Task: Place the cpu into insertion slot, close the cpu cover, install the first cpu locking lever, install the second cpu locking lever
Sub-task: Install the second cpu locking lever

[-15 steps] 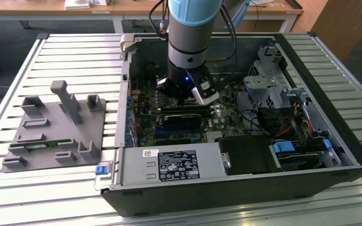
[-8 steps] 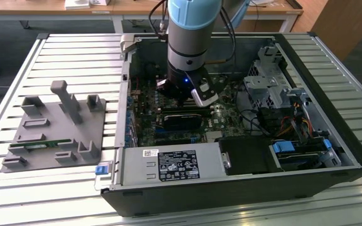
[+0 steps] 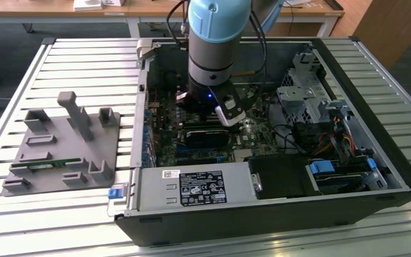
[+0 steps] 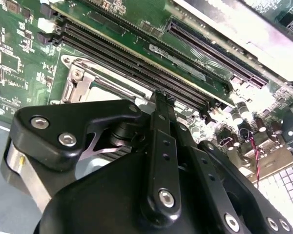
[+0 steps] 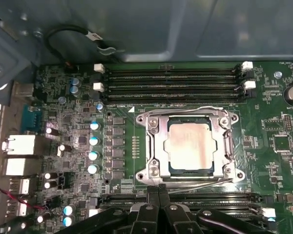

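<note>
1. My end effector [image 5: 158, 191] has its two black fingers pressed together, tip to tip, with nothing between them; in the second wrist view the end effector [image 4: 161, 97] shows the same clenched state.
2. Just beyond my fingertips lies the small square insertion slot with a silver metal rim [image 5: 191, 146], set in the green circuit board [image 5: 273, 141].
3. The flat square cpu with a silvery-tan metal top [image 5: 190, 145] sits inside that slot.
4. The thin silver metal cpu cover with a square window [image 5: 158, 141] lies flat over the slot, framing the cpu.
5. A thin wire locking lever [image 5: 200, 181] runs along the slot edge nearest my fingertips; a second wire lever [image 5: 185, 111] runs along the far edge.
6. Long narrow black memory slots [image 5: 176, 80] lie past the far edge, well ahead of my fingertips.
7. In the exterior view, my end effector [image 3: 213, 115] is down inside the open black computer case [image 3: 263, 214], which rests on the slatted metal table [image 3: 84, 59].
</note>
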Robot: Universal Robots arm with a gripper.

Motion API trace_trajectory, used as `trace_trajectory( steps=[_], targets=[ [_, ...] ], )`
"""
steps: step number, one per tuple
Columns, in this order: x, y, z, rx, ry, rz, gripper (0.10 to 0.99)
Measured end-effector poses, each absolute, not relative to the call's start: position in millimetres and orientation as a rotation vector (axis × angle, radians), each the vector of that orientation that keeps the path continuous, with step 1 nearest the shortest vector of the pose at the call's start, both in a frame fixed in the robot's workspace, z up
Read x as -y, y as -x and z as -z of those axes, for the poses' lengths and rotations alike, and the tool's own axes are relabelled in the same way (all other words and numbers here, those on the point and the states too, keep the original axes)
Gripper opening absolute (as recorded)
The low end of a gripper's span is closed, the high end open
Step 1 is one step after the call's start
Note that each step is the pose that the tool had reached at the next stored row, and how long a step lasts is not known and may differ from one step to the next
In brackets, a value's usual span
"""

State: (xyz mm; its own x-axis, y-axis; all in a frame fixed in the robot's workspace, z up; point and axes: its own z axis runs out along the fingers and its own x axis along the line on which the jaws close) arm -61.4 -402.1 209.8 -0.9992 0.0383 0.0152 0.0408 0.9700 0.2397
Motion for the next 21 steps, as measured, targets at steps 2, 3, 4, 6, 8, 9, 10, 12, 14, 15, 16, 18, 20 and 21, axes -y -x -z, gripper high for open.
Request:
trace_trajectory(
  steps=[2,3,4,6,8,9,10,12,14,15,16,18,20,21],
  targets=[
    [403,63,-209,3.105,0.063,0.394,0.106],
    [404,64,-209,3.105,0.062,0.399,0.106],
    [404,65,-208,3.104,0.062,0.404,0.106],
    [404,66,-205,3.103,0.062,0.41,0.106],
    [404,67,-203,3.102,0.062,0.417,0.106],
    [404,67,-203,3.101,0.062,0.421,0.106],
    [404,68,-201,3.101,0.062,0.425,0.106],
    [404,68,-199,3.098,0.062,0.44,0.106],
    [404,68,-198,3.096,0.062,0.458,0.106],
    [404,68,-197,3.094,0.062,0.467,0.106],
    [404,69,-196,3.093,0.062,0.475,0.106],
    [404,69,-194,3.091,0.062,0.487,0.106],
    [404,69,-193,3.089,0.062,0.496,0.106],
    [404,69,-192,3.088,0.062,0.501,0.106]
  ],
)
